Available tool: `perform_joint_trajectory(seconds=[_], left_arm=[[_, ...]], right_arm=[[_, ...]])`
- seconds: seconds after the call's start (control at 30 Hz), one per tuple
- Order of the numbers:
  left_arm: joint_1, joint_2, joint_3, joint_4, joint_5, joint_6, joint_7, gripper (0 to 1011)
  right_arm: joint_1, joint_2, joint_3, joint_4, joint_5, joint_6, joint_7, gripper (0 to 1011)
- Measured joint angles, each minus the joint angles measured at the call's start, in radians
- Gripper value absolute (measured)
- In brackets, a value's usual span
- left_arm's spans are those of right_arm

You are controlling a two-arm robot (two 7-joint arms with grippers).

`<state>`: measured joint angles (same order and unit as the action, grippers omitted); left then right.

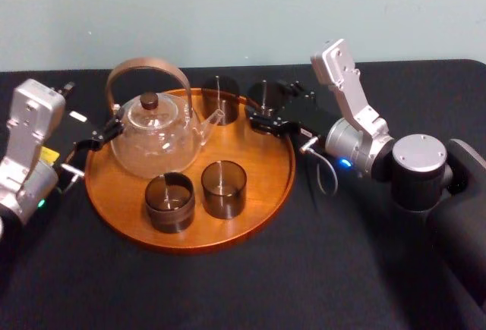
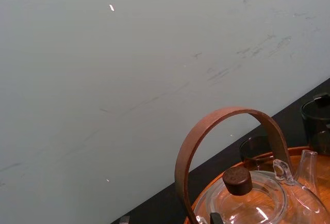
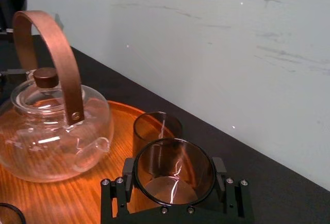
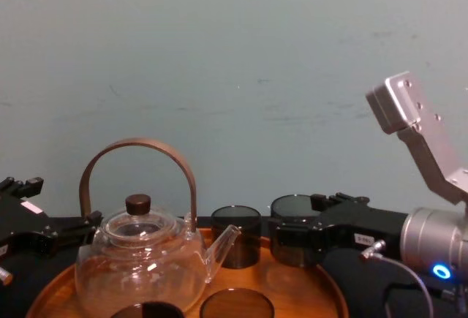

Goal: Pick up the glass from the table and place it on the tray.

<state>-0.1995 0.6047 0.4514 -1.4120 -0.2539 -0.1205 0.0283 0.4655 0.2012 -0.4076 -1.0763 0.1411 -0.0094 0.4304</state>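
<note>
The black desk (image 1: pixel 342 269) spans the head view, with the round tray (image 1: pixel 267 165) at its middle and the teapot (image 1: pixel 152 136) on the tray's left. We judge the carry is in hand. At the tray's upper right rim, the right gripper (image 3: pixel 174 172) has its jaws clamped on the glass (image 4: pixel 291 207). Next it needs bare wood near the back glass (image 1: pixel 220 99), then lowering and release. The left gripper (image 1: pixel 106 134) sits at the tray's left edge; its jaws are open.
</note>
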Motion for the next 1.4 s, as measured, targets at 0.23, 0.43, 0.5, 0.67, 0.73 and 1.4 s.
perform_joint_trajectory(seconds=[0.23, 0.43, 0.5, 0.67, 0.73, 1.4], left_arm=[[0.0, 0.0, 0.0, 0.0, 0.0, 0.0, 0.0, 1010], [0.0, 0.0, 0.0, 0.0, 0.0, 0.0, 0.0, 1009], [0.0, 0.0, 0.0, 0.0, 0.0, 0.0, 0.0, 1009], [0.0, 0.0, 0.0, 0.0, 0.0, 0.0, 0.0, 1009], [0.0, 0.0, 0.0, 0.0, 0.0, 0.0, 0.0, 1010], [0.0, 0.0, 0.0, 0.0, 0.0, 0.0, 0.0, 1009]], right_arm=[[0.004, -0.01, -0.017, 0.013, 0.004, -0.007, 0.008, 918], [0.01, -0.018, -0.034, 0.032, 0.004, -0.013, 0.013, 918], [0.011, -0.02, -0.036, 0.037, 0.004, -0.014, 0.013, 918], [0.017, -0.027, -0.044, 0.061, 0.002, -0.021, 0.013, 918], [0.02, -0.03, -0.046, 0.073, 0.002, -0.026, 0.013, 918], [0.054, -0.06, -0.05, 0.182, -0.004, -0.073, 0.019, 918]])
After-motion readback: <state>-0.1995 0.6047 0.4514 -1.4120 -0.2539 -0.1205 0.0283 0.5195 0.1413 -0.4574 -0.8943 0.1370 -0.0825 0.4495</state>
